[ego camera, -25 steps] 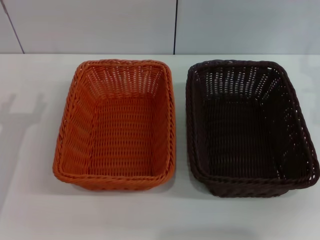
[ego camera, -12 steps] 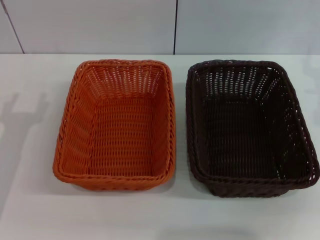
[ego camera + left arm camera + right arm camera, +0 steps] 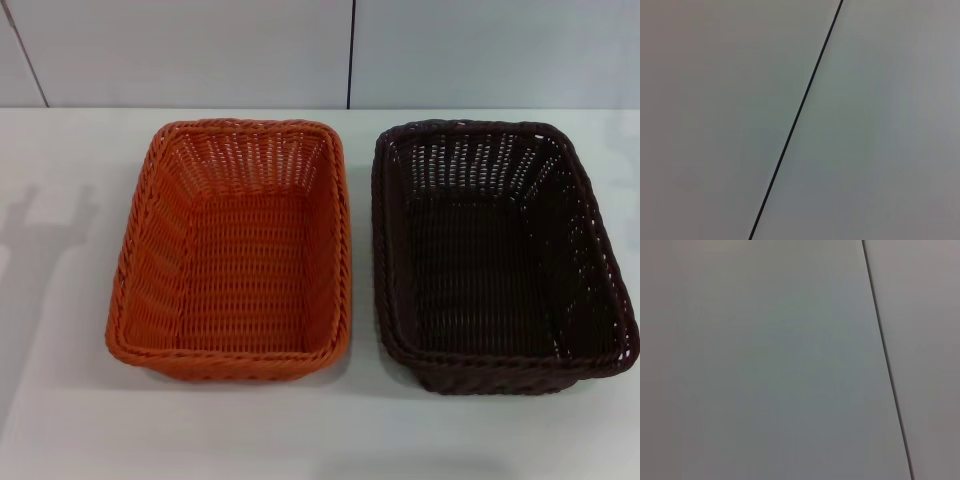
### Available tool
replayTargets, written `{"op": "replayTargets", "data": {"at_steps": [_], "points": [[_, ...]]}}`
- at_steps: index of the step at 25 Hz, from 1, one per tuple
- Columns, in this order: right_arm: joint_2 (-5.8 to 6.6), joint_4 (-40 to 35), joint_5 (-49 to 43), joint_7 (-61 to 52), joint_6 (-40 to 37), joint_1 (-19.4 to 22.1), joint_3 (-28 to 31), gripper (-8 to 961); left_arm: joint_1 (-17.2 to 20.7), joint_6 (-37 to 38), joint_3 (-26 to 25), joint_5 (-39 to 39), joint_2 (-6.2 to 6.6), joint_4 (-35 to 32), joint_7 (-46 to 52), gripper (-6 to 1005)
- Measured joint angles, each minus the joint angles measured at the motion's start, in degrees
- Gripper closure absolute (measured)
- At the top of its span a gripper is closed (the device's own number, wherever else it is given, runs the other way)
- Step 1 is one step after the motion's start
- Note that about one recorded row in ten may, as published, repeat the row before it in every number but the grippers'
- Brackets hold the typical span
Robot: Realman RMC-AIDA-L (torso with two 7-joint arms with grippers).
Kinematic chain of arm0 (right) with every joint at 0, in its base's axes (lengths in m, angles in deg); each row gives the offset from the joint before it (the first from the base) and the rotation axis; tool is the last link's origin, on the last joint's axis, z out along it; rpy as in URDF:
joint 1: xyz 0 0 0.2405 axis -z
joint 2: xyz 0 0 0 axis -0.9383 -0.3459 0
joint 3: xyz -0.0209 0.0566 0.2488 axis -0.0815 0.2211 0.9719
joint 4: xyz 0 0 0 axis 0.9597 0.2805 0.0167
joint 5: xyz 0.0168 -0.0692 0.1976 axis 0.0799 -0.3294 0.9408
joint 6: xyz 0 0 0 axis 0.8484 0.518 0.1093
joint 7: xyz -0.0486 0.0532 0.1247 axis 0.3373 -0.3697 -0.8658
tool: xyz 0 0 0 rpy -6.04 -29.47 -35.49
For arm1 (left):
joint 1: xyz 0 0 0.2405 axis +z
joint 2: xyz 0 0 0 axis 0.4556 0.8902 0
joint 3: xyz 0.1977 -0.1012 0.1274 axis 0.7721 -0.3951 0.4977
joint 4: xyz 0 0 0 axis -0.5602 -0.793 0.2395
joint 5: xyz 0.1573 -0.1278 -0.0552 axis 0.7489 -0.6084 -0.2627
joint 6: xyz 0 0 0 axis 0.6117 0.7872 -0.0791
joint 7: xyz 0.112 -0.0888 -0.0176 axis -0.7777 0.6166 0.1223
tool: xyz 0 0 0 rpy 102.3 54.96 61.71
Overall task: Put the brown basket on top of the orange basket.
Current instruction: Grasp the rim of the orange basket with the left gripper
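**Two baskets side by side, no claw in sight**

I am looking at a white surface backed by a pale panelled wall with a dark seam. The orange basket is sitting on the left, the brown basket on the right, just beside it with a narrow gap between their braided rims. Both are standing upright and open. Neither claw is showing in the head view, and both wrist views are giving me only plain wall panel with a seam line. Going by the forked shadow at the left of the white surface, the left claw is open, but I cannot tell whether the right one is open or closed.
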Motion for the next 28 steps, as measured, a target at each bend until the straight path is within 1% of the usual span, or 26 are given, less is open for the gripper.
{"op": "replayTargets", "data": {"at_steps": [28], "points": [[0.07, 0.0, 0.1, 0.0, 0.0, -1.0, 0.0, 378, 0.1, 0.0, 0.0, -0.4, 0.18, 0.0, -0.1, 185]]}}
